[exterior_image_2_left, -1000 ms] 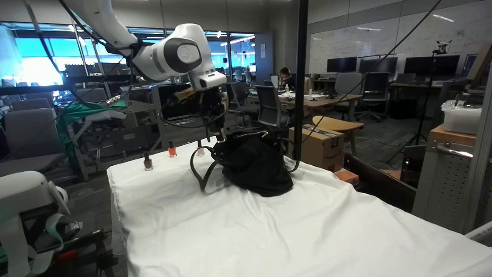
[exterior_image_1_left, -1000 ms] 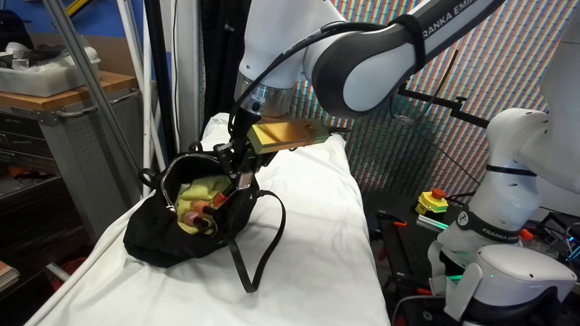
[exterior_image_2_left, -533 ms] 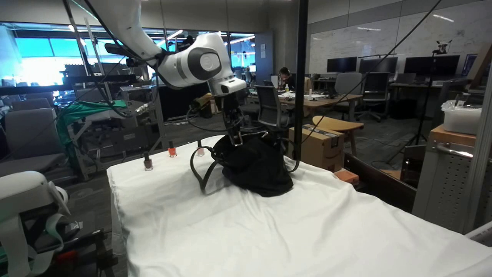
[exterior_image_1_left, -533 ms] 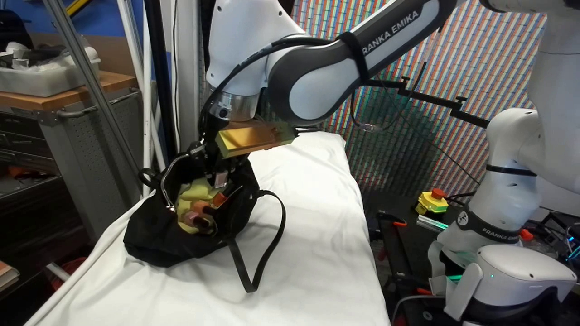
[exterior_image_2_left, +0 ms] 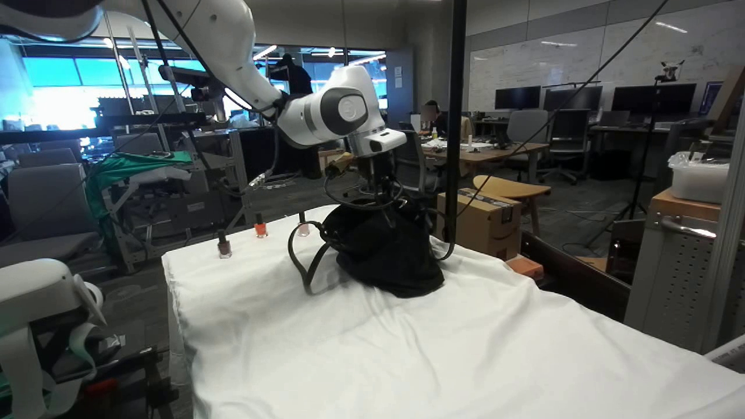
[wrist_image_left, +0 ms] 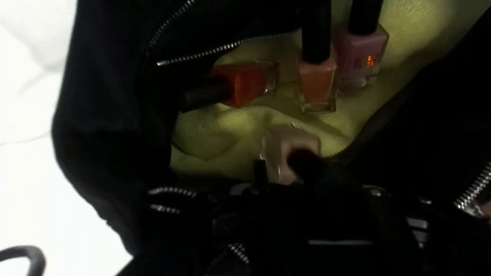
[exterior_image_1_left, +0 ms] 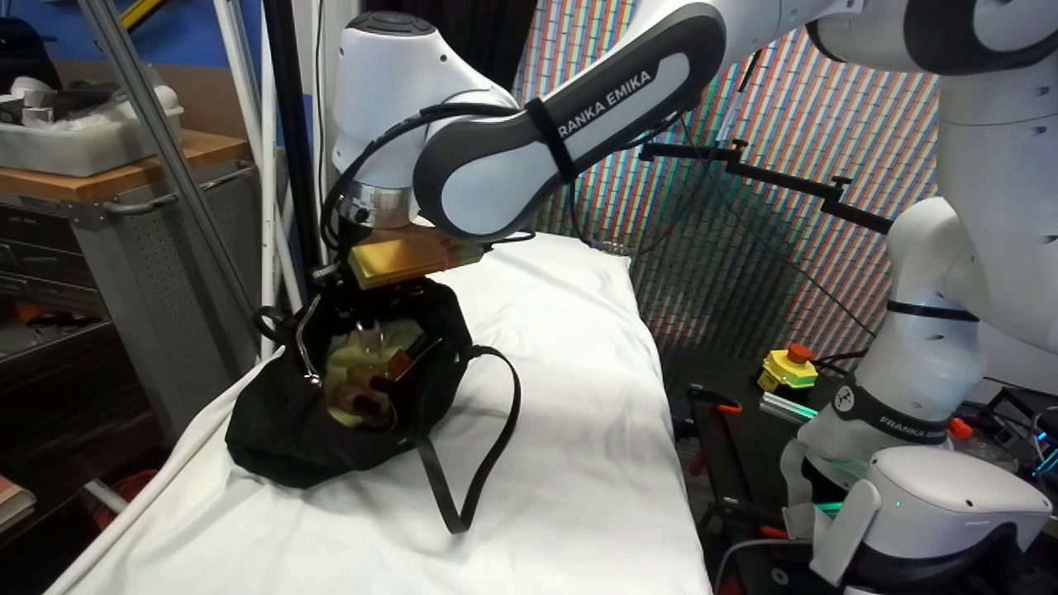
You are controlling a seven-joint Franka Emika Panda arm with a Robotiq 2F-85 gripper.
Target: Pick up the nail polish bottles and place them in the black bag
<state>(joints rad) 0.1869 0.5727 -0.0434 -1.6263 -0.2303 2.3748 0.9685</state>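
Tool [exterior_image_1_left: 369, 326] now deeper within rim [exterior_image_1_left: 302, 343] of black bag [exterior_image_1_left: 281, 438], grip on pale bottle [wrist_image_left: 277, 150] unclear, bare lining [wrist_image_left: 215, 138] alongside.

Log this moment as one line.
gripper: partly inside black bag, at pale bottle, grip unclear; in bag: red bottle, peach bottle, pink bottle; standing on white cloth: mauve bottle, orange bottle, blush bottle

In exterior view, windows [exterior_image_2_left: 61, 107] very bright, burned to white; rest of view dim. Light streaks reflected on whiteboard [exterior_image_2_left: 564, 64]. In wrist view, inside of black bag [wrist_image_left: 103, 126] weakly lit, white cloth [wrist_image_left: 27, 180] overexposed, pale bottle [wrist_image_left: 282, 142] blurred, lower part almost black.
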